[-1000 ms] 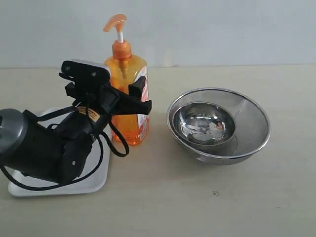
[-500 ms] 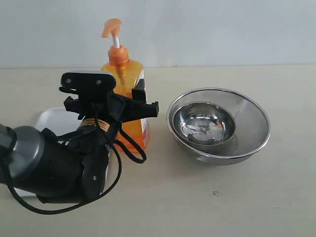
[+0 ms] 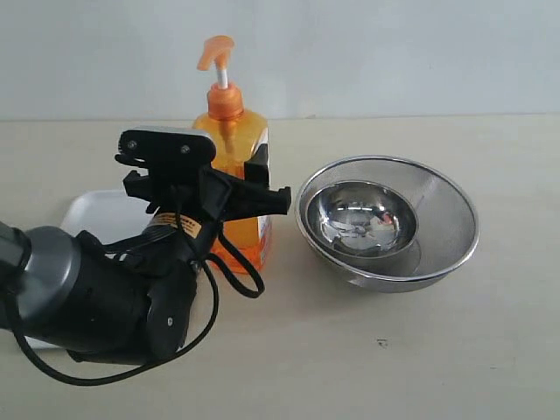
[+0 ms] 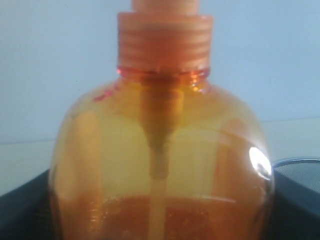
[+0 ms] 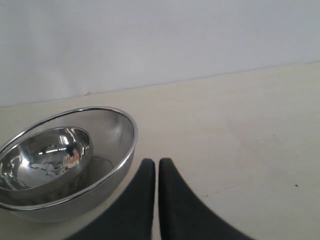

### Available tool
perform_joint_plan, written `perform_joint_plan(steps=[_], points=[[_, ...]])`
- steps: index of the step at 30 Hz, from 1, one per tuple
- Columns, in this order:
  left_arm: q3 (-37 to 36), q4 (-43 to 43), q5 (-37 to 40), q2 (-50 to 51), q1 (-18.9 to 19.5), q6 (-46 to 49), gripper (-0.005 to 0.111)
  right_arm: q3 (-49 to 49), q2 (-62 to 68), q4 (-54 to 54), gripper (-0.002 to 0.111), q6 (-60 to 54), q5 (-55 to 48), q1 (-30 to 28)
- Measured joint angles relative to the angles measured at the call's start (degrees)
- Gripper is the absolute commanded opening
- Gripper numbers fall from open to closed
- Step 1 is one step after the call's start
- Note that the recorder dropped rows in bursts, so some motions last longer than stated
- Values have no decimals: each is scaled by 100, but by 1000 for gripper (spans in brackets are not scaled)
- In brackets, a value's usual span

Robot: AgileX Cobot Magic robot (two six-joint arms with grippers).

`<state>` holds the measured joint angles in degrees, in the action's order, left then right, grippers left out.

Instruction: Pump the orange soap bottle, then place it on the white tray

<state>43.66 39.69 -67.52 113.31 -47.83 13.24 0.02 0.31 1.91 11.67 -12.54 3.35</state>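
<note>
Your left gripper (image 3: 265, 185) grasps bottle (image 3: 233, 140) beside tray (image 3: 92, 214) | right gripper (image 5: 156, 165) clenched, empty | pumping unconfirmed; tray placement not yet done.

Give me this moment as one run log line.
left gripper: shut on bottle | bottle: upright, beside tray, not on it | pump: up | right gripper: shut, empty, near bowls

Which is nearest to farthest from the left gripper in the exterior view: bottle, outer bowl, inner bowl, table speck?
1. Bottle: held in the left gripper.
2. Outer bowl: just right, its rim closest.
3. Inner bowl: nested inside the outer one.
4. Speck: front right on the table.
</note>
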Motion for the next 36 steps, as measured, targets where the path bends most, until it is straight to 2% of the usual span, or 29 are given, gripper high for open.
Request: perform_joint_plan(steps=[3,10,16,18,21,22,23,27,28,30,32,34,36], points=[[0,-9,0,0,-3,0,5,0,0,-81,0,137,341,0],[0,-22,8,0,-3,-11,5,0,0,-1085,0,1660,2083,0],[0,-22,12,0,-3,-11,5,0,0,-964,0,2056,2380,37],[0,-34,12,0,-3,-11,5,-121,-9,-333,0,2453,2445,237],[0,-34,22,0,-3,-11,5,-904,485,1523,0,3806,3161,691],[0,-34,22,0,-3,-11,5,-1055,712,1850,0,4066,3240,762],[0,-34,22,0,-3,-11,5,-1409,1277,2520,0,4563,3380,898],[33,-34,80,0,-3,-11,5,-2273,3308,3946,1,5466,3901,973],[37,-45,94,0,-13,-11,5,-2649,3975,4773,4,6038,3977,973],[46,-45,94,0,-13,-11,5,-3276,4936,6286,20,7111,4261,973],[46,-45,94,0,-13,-11,5,-3824,5802,7375,44,7814,4889,973],[46,-45,94,0,-13,-11,5,-4125,6270,7670,64,7936,5577,973],[49,-45,94,0,-13,-11,5,-4374,6612,7807,69,8040,6060,987]])
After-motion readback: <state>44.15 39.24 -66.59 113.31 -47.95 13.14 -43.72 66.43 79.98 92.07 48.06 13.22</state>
